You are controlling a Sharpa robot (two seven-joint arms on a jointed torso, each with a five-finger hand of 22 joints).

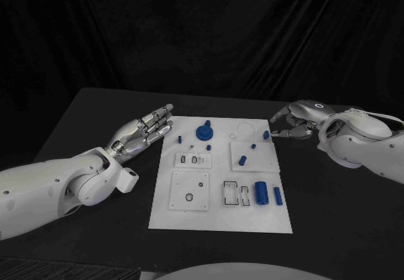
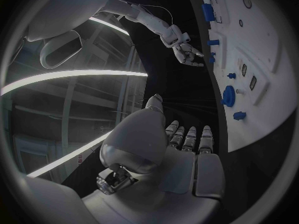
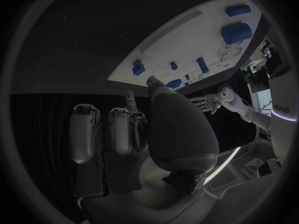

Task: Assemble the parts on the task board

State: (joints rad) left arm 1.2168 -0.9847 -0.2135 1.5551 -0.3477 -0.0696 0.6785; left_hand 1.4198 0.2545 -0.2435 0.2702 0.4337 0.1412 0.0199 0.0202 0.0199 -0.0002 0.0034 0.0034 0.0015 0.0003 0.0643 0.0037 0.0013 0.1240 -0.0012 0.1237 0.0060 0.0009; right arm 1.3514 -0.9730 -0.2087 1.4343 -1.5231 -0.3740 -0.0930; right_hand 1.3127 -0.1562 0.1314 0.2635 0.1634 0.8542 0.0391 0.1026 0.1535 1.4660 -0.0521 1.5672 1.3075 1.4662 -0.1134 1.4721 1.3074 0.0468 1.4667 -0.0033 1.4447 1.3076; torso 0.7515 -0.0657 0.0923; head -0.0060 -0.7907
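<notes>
1. Parts lie scattered over the flat white rectangular task board (image 1: 220,219) in the middle of the black table (image 1: 101,111): a blue round knob-like part (image 1: 204,132) near the board's far edge, a short blue peg (image 1: 266,135) at its far right corner, a thick blue cylinder (image 1: 261,193) and a slim blue bar (image 1: 278,196) near its right edge. Two blue pegs look seated in the raised plate at the right, so the assembly seems begun.
2. The silver left hand (image 1: 141,132) hovers just beside the board's far left edge, fingers straight and close together, holding nothing.
3. The silver right hand (image 1: 295,121) sits off the board's far right corner, fingers curled inward. Whether anything is pinched in them, I cannot tell.
4. Risk: the short blue peg stands very near those curled fingers, so a sideways approach could knock it off the board.
5. Risk: the left hand's flat, extended fingers could sweep across the board's edge and shift the whole plate, spoiling alignment with its slots.
6. Risk: the small pegs look easy to tip or roll under a coarse grasp.
</notes>
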